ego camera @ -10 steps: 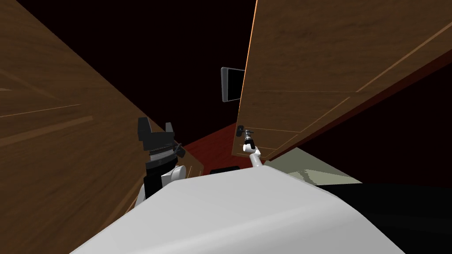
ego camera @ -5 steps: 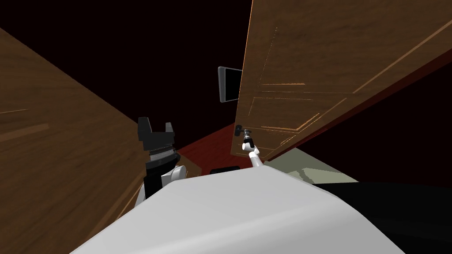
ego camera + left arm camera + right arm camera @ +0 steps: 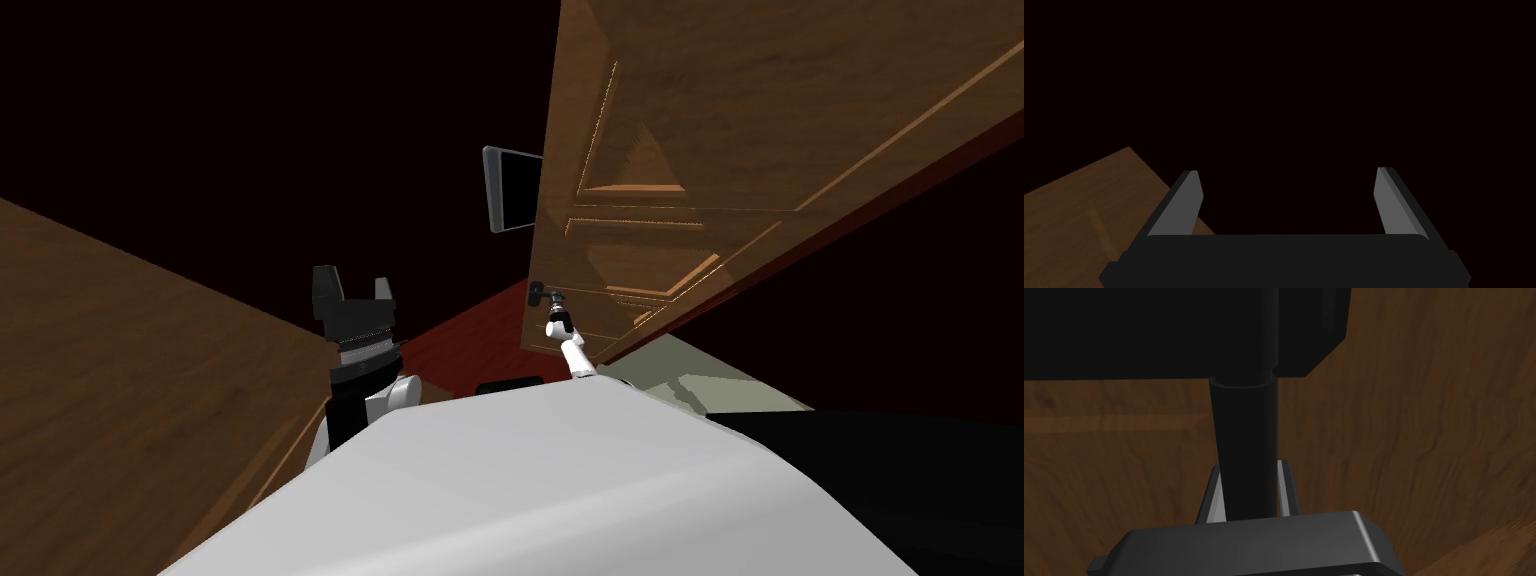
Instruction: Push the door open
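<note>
A brown panelled door (image 3: 720,120) stands ajar at my right in the head view, with a black area past its free edge. My right gripper (image 3: 548,300) reaches out to the door's black handle (image 3: 537,292). In the right wrist view that gripper (image 3: 1247,488) is shut on the handle's black bar (image 3: 1244,438), its fingers (image 3: 1285,488) pressing both sides, with the door's brown face (image 3: 1424,438) just behind. My left gripper (image 3: 352,290) is raised beside my chest and stands open (image 3: 1287,200) with nothing between its fingers.
A broad brown wooden surface (image 3: 120,400) runs close along my left, its edge beside the left gripper (image 3: 1074,215). A grey-framed dark panel (image 3: 510,190) hangs beyond the door's edge. Red floor (image 3: 470,335) lies ahead, pale floor (image 3: 700,385) at my right.
The door has swung a little further with my right gripper still on its handle. The brown surface on my left has dropped lower in the head view. The left arm has not moved.
</note>
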You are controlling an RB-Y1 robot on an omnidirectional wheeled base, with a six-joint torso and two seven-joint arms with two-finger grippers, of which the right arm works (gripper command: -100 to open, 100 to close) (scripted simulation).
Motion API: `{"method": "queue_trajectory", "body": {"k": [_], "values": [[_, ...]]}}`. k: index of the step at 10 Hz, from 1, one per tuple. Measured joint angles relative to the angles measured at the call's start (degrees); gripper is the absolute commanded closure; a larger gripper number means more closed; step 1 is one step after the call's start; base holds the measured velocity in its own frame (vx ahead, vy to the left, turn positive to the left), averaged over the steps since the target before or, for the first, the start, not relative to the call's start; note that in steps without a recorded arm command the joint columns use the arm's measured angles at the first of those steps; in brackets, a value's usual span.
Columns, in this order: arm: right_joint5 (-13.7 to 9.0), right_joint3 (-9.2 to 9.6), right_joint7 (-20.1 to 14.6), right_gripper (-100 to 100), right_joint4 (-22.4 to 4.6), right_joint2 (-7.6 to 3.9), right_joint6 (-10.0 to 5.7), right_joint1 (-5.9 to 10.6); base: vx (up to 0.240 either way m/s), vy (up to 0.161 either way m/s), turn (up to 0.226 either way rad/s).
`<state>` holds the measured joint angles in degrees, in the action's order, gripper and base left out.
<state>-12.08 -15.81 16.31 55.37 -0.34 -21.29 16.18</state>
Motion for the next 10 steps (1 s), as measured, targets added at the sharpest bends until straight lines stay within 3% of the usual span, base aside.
{"method": "queue_trajectory", "body": {"k": [5,10], "values": [[-6.04,0.99,5.87,100,-4.59,0.52,-2.16,3.35,0.096,0.027,-0.123],[-11.79,1.53,11.51,100,-8.38,2.01,-4.5,6.15,0.082,0.069,-0.116]]}}
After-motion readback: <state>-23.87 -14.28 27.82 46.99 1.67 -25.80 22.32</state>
